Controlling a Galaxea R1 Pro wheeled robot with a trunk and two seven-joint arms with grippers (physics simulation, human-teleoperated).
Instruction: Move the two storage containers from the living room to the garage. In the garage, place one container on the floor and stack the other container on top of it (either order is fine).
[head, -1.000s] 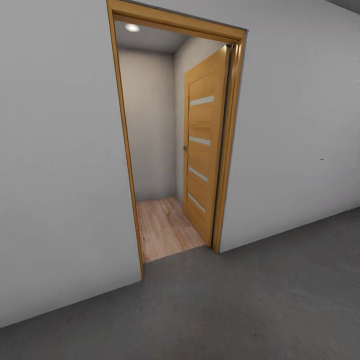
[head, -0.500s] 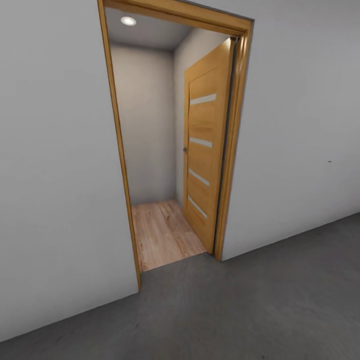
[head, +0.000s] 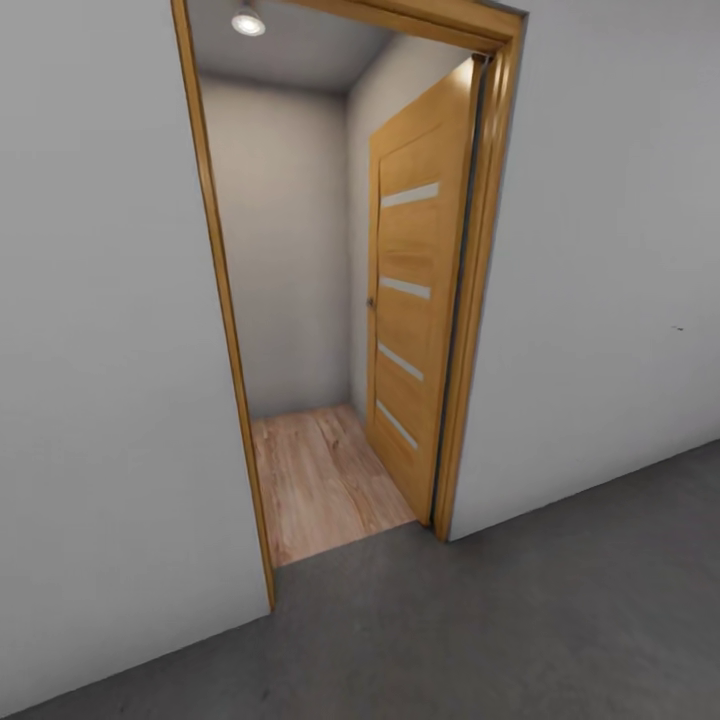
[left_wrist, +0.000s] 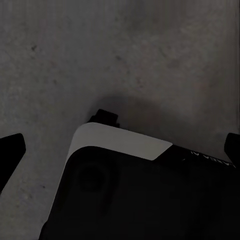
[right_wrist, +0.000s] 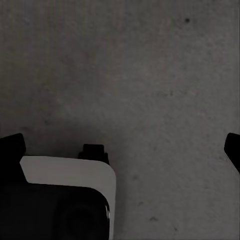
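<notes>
The two storage containers are out of view. I face a white wall (head: 100, 350) with an open doorway (head: 300, 300), standing on the dark grey concrete floor (head: 520, 620). In the left wrist view my left gripper (left_wrist: 120, 149) hangs open over that floor, its dark fingertips (left_wrist: 10, 150) far apart and nothing between them. My right gripper (right_wrist: 122, 146) is open in the same way, its fingertips (right_wrist: 11, 146) at the picture's edges. A white and black part of my own body (left_wrist: 120, 145) lies below both.
A wooden door frame (head: 480, 280) rims the doorway. The wooden door (head: 415, 300) with pale glass strips stands swung inward on the right. Beyond lies light wood-plank flooring (head: 315, 470), a pale back wall and a ceiling lamp (head: 247, 22).
The whole head view has shifted: the doorway now looks larger and nearer, with its frame edges spread outward, so the camera has moved toward it.
</notes>
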